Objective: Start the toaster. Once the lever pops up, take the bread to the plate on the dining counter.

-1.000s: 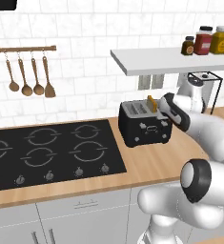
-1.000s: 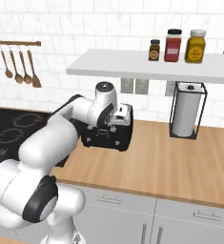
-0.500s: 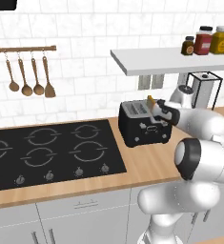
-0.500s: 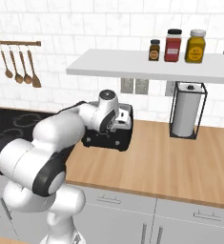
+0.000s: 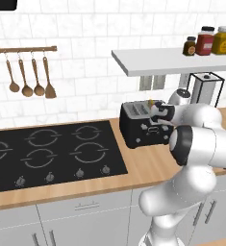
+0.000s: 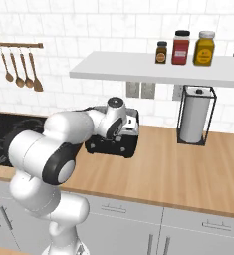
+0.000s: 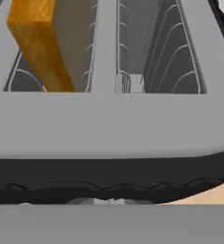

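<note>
White-armed and with its jaws pinched shut on nothing, the gripper pressed at the near end of the black toaster, probably to work its lever, while the bread stood in the third slot from the left.

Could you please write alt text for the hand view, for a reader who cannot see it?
Close-up looking down on the toaster, with its silver top and two of its slots: the bread, a slice with an orange-brown crust, stands in the left slot, and the right slot shows bare wire guides. A strip of wooden counter shows at lower right.
</note>
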